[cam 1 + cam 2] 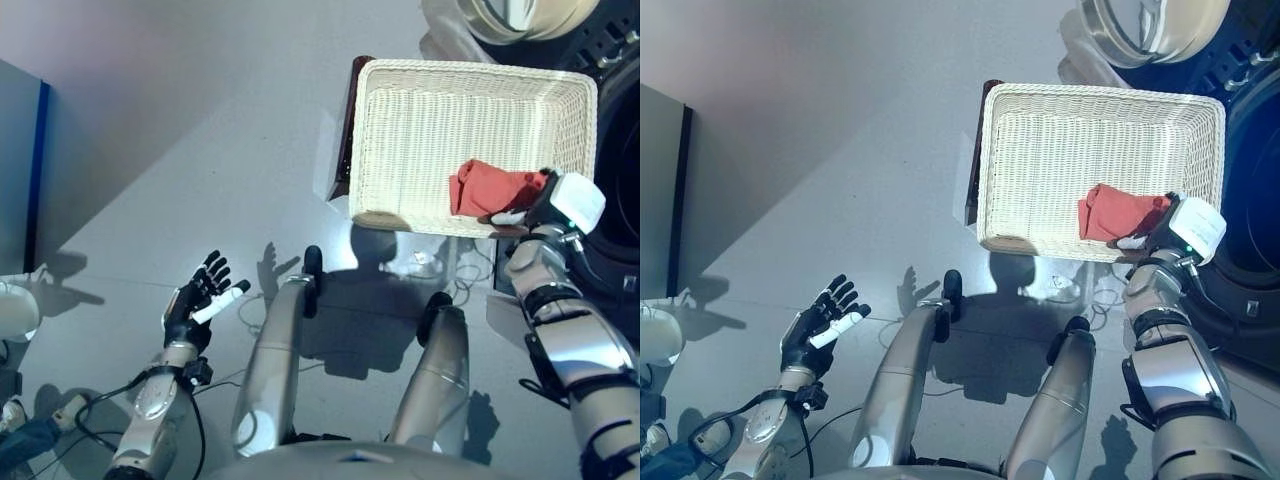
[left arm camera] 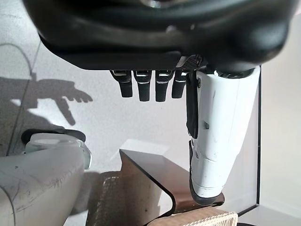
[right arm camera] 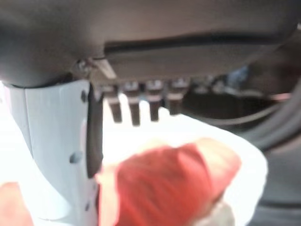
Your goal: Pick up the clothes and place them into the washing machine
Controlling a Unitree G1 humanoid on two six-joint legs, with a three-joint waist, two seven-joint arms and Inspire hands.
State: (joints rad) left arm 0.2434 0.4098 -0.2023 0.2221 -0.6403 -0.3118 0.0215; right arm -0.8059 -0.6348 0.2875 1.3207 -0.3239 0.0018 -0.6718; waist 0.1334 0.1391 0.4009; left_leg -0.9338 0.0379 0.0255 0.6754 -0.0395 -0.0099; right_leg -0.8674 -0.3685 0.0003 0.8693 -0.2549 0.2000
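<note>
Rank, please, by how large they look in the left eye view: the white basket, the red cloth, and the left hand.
1. white basket, by far the largest.
2. red cloth lying inside it.
3. left hand, fingers open. It looks close in size to the cloth, so this order is unsure.

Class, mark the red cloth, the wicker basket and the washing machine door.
red cloth (image 1: 490, 187), left eye view, middle of the bundle.
wicker basket (image 1: 400, 130), left eye view, bare woven floor.
washing machine door (image 1: 1150, 25), right eye view, round rim.

No text, label, number or sign could be read on anything in these views at all.
</note>
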